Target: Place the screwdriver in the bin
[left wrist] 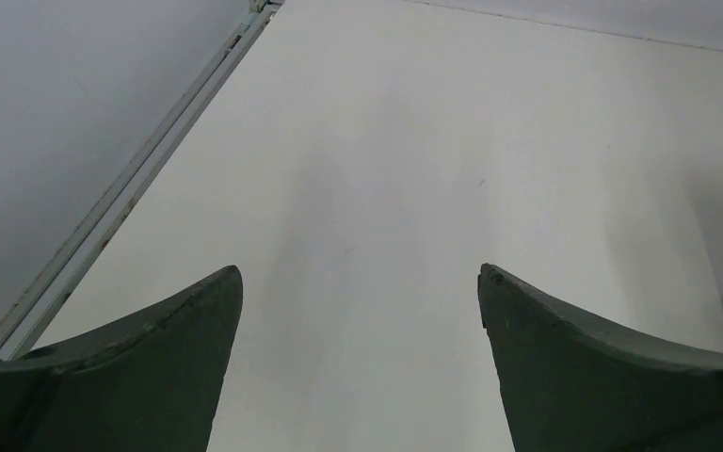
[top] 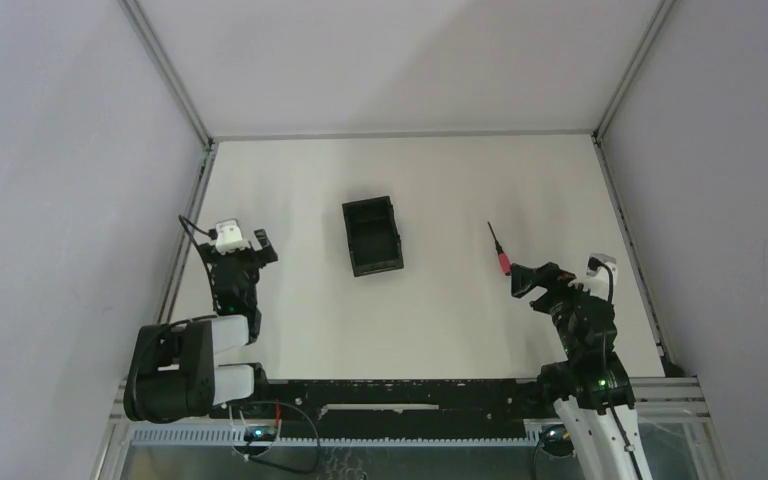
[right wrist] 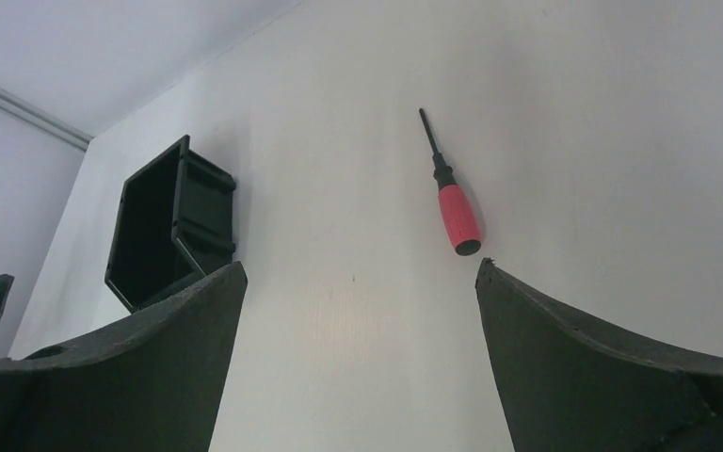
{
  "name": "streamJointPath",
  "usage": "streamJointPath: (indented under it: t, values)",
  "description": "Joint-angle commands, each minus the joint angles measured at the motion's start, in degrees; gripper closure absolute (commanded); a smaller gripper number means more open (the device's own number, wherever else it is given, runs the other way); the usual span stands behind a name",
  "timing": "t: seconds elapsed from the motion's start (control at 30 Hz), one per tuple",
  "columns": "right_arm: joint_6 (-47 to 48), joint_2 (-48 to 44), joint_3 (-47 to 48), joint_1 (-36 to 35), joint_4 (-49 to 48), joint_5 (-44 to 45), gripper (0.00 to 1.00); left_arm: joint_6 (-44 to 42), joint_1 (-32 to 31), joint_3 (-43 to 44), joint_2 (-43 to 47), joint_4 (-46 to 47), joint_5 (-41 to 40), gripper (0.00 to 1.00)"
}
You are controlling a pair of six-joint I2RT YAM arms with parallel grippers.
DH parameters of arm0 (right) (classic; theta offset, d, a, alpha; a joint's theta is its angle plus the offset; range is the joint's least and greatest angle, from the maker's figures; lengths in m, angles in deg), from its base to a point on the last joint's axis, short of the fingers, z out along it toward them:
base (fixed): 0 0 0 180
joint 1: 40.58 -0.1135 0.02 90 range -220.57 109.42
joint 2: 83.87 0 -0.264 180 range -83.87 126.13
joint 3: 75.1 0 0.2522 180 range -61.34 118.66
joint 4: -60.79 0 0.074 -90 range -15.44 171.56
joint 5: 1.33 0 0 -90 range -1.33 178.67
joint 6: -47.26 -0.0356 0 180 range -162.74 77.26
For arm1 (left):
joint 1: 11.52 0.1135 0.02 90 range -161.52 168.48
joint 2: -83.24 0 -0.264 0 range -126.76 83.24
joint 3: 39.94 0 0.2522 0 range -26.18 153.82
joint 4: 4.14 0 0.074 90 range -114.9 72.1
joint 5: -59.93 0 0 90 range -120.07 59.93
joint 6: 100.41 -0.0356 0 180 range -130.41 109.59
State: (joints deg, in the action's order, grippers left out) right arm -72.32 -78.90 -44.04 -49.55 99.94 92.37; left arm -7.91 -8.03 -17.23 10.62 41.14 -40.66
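The screwdriver (top: 498, 254), red handle and thin black shaft, lies on the white table right of centre, shaft pointing away. It also shows in the right wrist view (right wrist: 454, 201), just ahead of my right finger. The black open-top bin (top: 372, 235) stands empty at the table's middle and shows at the left in the right wrist view (right wrist: 171, 224). My right gripper (top: 528, 282) is open and empty, just behind the screwdriver's handle end; in the right wrist view (right wrist: 358, 282) it is over bare table. My left gripper (top: 250, 245) is open and empty at the left, far from both; it shows in its own view (left wrist: 360, 282).
Metal frame rails run along the table's left edge (top: 185, 235) and right edge (top: 628, 235), with grey walls beyond. A black rail (top: 400, 392) with cables runs along the near edge between the arm bases.
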Motion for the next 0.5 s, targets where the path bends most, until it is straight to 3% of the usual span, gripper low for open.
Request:
streamJointPath:
  t: [0.0, 0.17, 0.27, 0.37, 0.47]
  values:
    - [1.5, 0.2, 0.9, 0.4, -5.0, 0.1, 0.00, -0.9, -0.3, 2.1, 0.5, 1.8, -0.4, 0.00]
    - [7.5, 2.9, 5.1, 0.4, -10.4, -2.5, 0.00, -0.9, -0.3, 2.1, 0.5, 1.8, -0.5, 0.00]
    - [11.1, 10.5, 10.9, 0.3, -13.6, -4.4, 0.03, -0.9, -0.2, 2.0, 0.5, 1.8, -0.4, 0.00]
    - [14.9, 27.5, 22.1, 0.4, -7.1, -1.8, 0.05, -0.9, -0.2, 2.1, 0.5, 1.8, -0.4, 0.00]
    - [18.8, 46.5, 38.0, 0.7, 5.3, -0.3, 0.06, -0.9, -0.3, 2.0, 0.5, 1.8, -0.4, 0.00]
